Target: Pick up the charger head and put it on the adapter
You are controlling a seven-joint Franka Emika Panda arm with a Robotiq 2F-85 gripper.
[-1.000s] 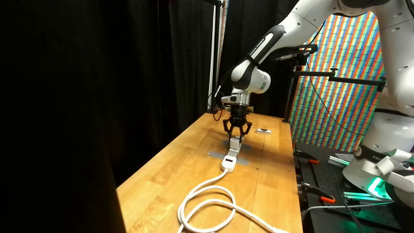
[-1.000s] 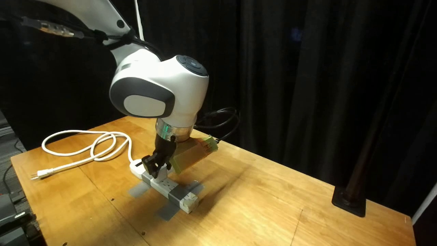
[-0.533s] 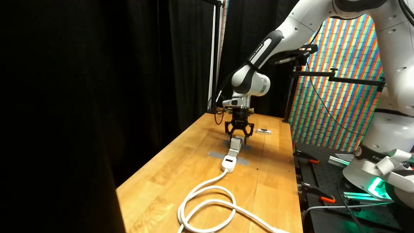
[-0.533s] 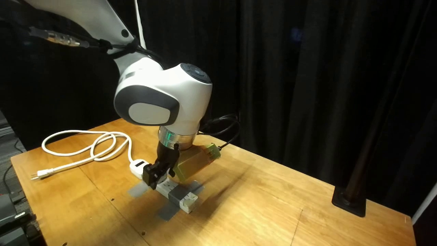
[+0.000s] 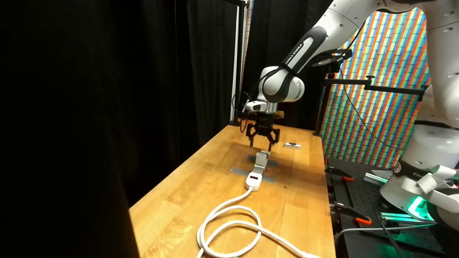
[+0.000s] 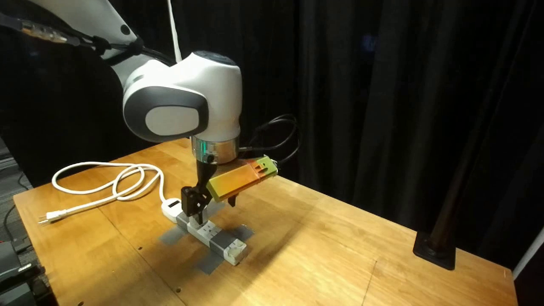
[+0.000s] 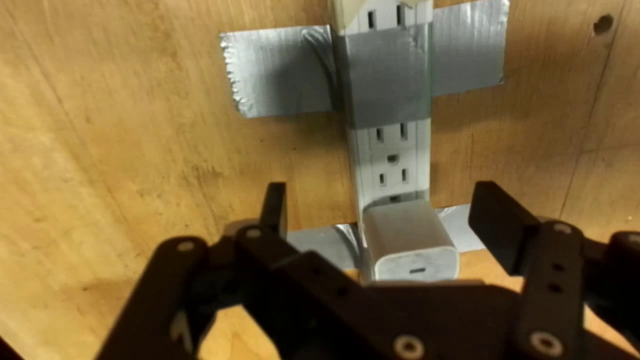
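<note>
The charger (image 7: pixel 410 245) is standing on the adapter (image 7: pixel 367 162), just at 6 o'clock of the bare outlets (image 7: pixel 392 159) in the wrist view. Whether it is sitting fully home I cannot tell, since its underside is not showing.

In an exterior view the gripper (image 5: pixel 261 147) is hovering with its jaws wide, holding nothing; there the charger is lying at 6 o'clock from it, near but apart.

The coming move is turning on how the charger is lying between the fingers (image 7: pixel 274 210). In the wrist view the adapter's long axis is running from 12 towards 6 o'clock, leaning slightly to 5, and the fingers are flanking it at 9 and 3. The charger is sitting off-centre, about 5 o'clock from the middle of the gap, and is showing less room on its 3 o'clock side than on its 9.

In my judgement the task is looking all but done, and the next move is calling for a straight lift. Any drift towards 9 o'clock would be risking a knock from the 3 o'clock finger. Grey tape (image 7: pixel 387 77) is crossing the adapter onto the tabletop (image 7: pixel 125 125), so the adapter is probably resisting light nudges.
</note>
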